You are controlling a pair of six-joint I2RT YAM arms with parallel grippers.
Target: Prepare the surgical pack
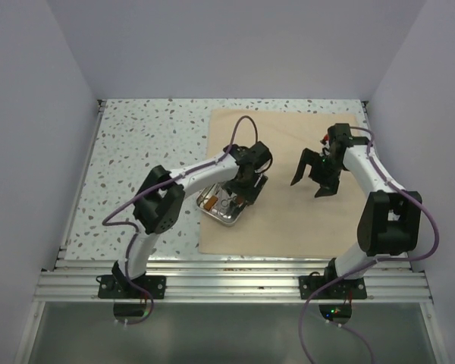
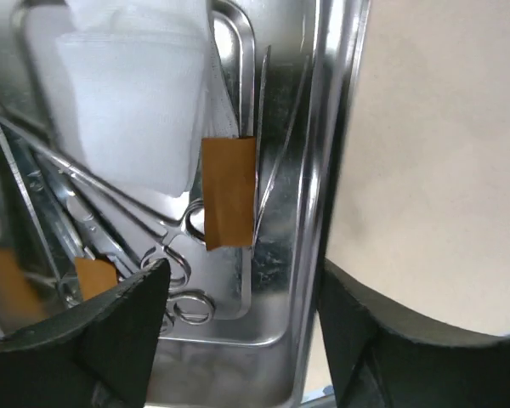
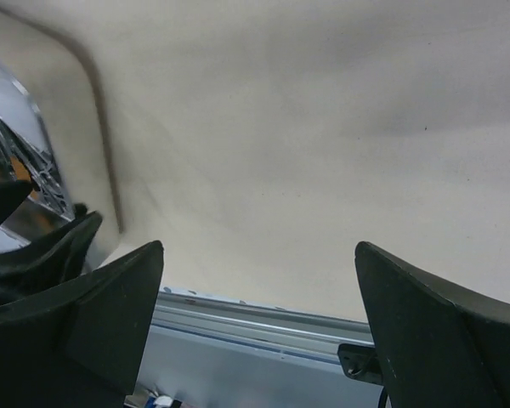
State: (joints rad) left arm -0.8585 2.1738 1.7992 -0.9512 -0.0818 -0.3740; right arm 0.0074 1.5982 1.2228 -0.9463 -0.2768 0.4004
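Cloth (image 1: pixel 303 152), tan, flat on table (image 1: pixel 152 144). Steel tray (image 1: pixel 212 215) sits near the cloth's 7 o'clock corner. It holds white gauze (image 2: pixel 127 93), thin instruments (image 2: pixel 110 221) and two brown strips (image 2: pixel 229 191). Left gripper (image 1: pixel 246 186) hangs over the tray, jaws apart, gripping nothing. Right gripper (image 1: pixel 309 188), at its 3 o'clock, hovers above bare cloth, jaws wide, empty.
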